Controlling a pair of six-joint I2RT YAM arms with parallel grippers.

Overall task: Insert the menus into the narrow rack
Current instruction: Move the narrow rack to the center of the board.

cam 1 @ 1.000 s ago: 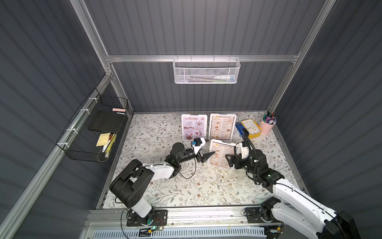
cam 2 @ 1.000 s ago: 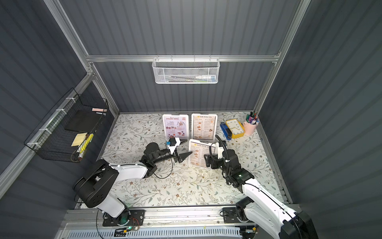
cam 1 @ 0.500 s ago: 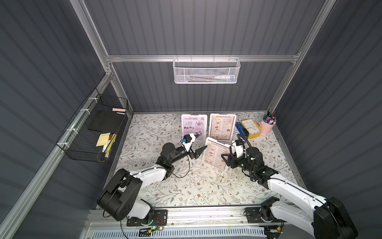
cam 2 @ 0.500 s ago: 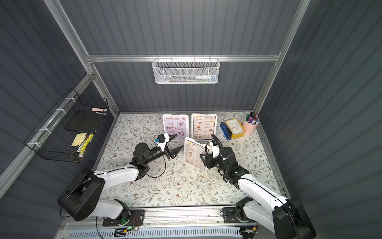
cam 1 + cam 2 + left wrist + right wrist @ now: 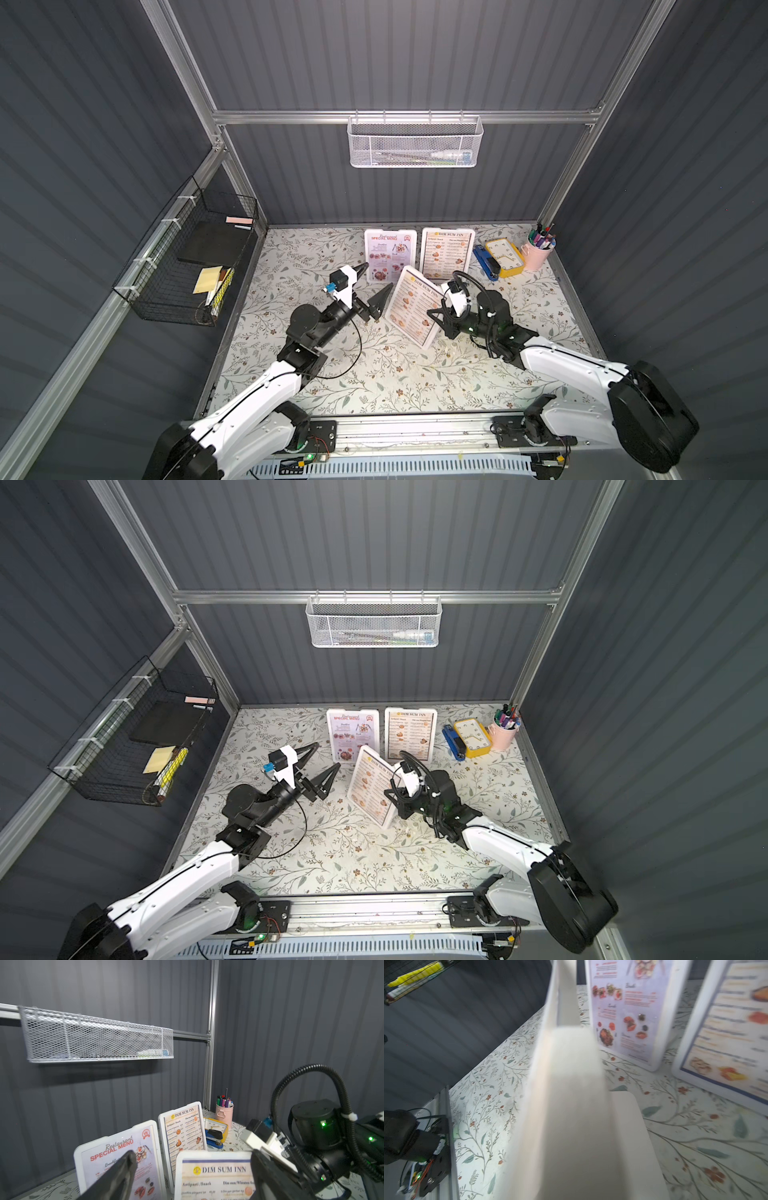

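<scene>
Turned within the last second, a DIM SUM INN menu (image 5: 413, 305) is held tilted at the middle of the counter (image 5: 415, 386), its 3 o'clock border pinched between the right fingers (image 5: 435, 316); the left fingers (image 5: 381, 296), drawn back toward 9 o'clock, are spread wide and carry nothing. A lavender menu (image 5: 390, 253) and a second DIM SUM INN menu (image 5: 446, 253) are left standing clear of the back wall at 12 o'clock, just behind the held one. The narrow rack (image 5: 414, 143), of white mesh, is hung high on that wall, also at 12 o'clock, and none of the menus is in it yet. A slip is judged the likeliest trouble: the stiff sheet is gripped at one border only, so it may be twisted loose on the way up. The standing pair may be knocked over by the passing arm, and a corner may be snagged on the rack's slim mouth unless the sheet is turned edge-first.
</scene>
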